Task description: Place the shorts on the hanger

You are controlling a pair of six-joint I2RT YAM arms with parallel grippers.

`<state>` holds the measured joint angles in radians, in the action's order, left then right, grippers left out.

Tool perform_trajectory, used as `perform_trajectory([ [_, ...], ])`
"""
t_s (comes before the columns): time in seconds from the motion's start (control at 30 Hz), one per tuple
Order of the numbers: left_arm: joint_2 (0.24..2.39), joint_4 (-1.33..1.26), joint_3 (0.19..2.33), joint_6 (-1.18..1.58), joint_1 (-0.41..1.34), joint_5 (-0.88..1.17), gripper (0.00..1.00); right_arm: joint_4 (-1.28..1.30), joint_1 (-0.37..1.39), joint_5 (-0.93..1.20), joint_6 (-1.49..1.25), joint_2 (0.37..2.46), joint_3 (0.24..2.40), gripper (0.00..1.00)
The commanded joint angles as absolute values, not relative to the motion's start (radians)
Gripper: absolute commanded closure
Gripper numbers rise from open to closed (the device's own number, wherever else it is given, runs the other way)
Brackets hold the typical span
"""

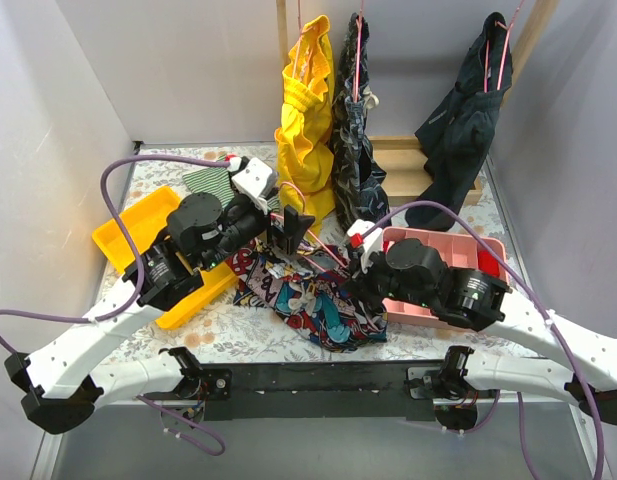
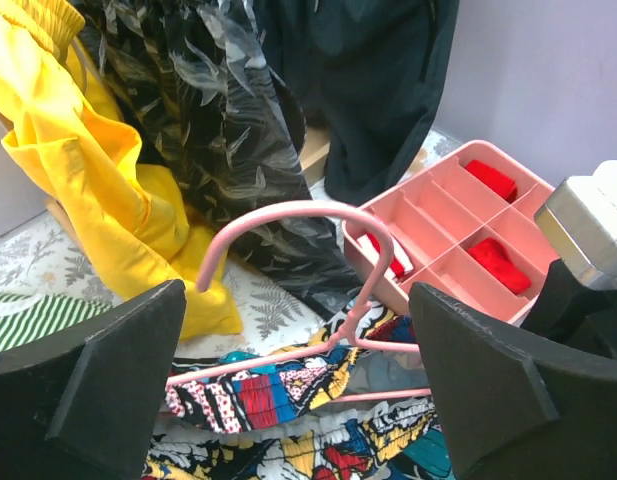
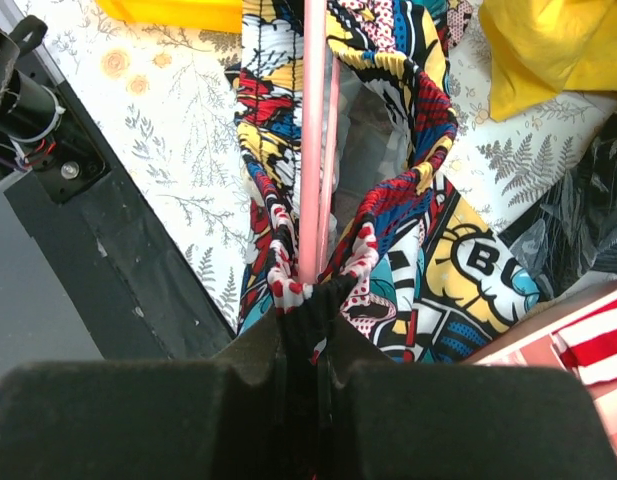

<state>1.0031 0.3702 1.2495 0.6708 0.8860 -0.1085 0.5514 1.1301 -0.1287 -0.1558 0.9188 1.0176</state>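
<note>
The right gripper [image 3: 307,335] is closed tight. Its fingers [image 3: 168,420] meet on the shorts' waistband; the hanger's pink wire ends inside it, just short of the pinch. The shorts [image 3: 428,250] bunch against the fingertips there. The shorts wrap round the wire on both sides, the waistband gaping open beyond the pinch.

The left gripper [image 2: 296,300] is spread wide and holds nothing. The hanger's hook sits in the gap between its two fingers [image 2: 108,390], clear of both.

From above, the shorts hang from the right gripper over the table [image 1: 248,335] between the two arms, near its front edge, with the hanger's wire lying across them. A yellow tray [image 1: 123,240] sits to the left and a pink tray [image 1: 493,245] to the right. At the back hang a yellow garment [image 1: 306,110], a dark leaf-print one [image 1: 353,140] and a navy one [image 1: 463,120].
</note>
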Motion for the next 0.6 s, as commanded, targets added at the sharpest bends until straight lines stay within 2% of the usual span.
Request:
perform_trajectory([
  [0.0, 0.953, 0.327, 1.273, 0.683, 0.89, -0.065, 0.03, 0.46, 1.134, -0.153, -0.182, 0.847, 1.002, 0.99],
  [0.2, 0.904, 0.276, 1.289, 0.699, 0.888, -0.034, 0.02, 0.508, 1.134, -0.184, -0.212, 0.781, 1.026, 0.99],
  [0.33, 0.833, 0.187, 1.243, 0.753, 0.89, -0.116, 0.02, 0.554, 1.135, -0.206, -0.232, 0.739, 1.038, 0.99],
  [0.43, 0.779, 0.085, 1.161, 0.776, 0.89, -0.266, 0.02, 0.575, 1.134, -0.213, -0.239, 0.698, 1.058, 0.99],
  [0.57, 0.739, -0.06, 1.04, 0.83, 0.89, -0.648, 0.02, 0.673, 1.134, -0.218, -0.248, 0.655, 1.137, 0.99],
])
